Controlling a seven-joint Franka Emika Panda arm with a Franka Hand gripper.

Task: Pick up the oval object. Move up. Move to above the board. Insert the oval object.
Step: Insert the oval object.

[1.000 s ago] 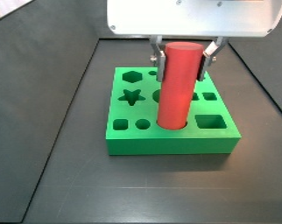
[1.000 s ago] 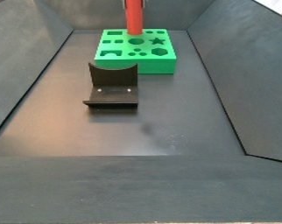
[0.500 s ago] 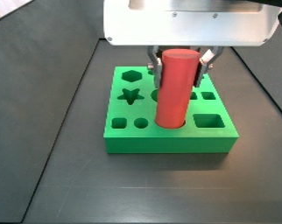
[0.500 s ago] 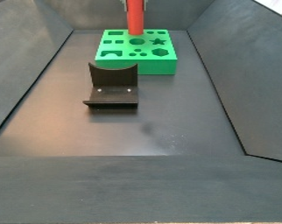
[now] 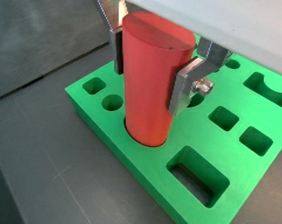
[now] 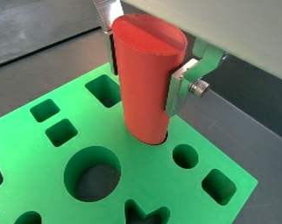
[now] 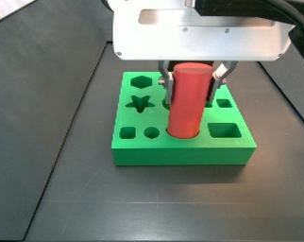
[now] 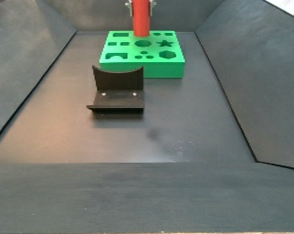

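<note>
The oval object, a tall red peg [image 7: 182, 109], stands upright with its lower end in a hole of the green board [image 7: 180, 151]. My gripper [image 7: 193, 83] is shut on the peg's upper part, above the board's edge row of holes. In both wrist views the silver fingers [image 5: 185, 79] press on the two sides of the peg [image 5: 150, 83] [image 6: 150, 79], and its foot sits inside the hole in the board [image 5: 150, 156] [image 6: 21, 149]. In a side view the peg [image 8: 140, 16] rises from the board [image 8: 143, 64] at the far end of the floor.
The dark fixture [image 8: 117, 87] stands on the floor just in front of the board. Dark sloping walls [image 8: 34, 82] enclose the floor on both sides. The board's other holes, among them a star [image 7: 142, 104] and a square [image 7: 226, 129], lie near the peg.
My gripper has moved down with the peg. The peg's top is lower and less of it shows above the board.
</note>
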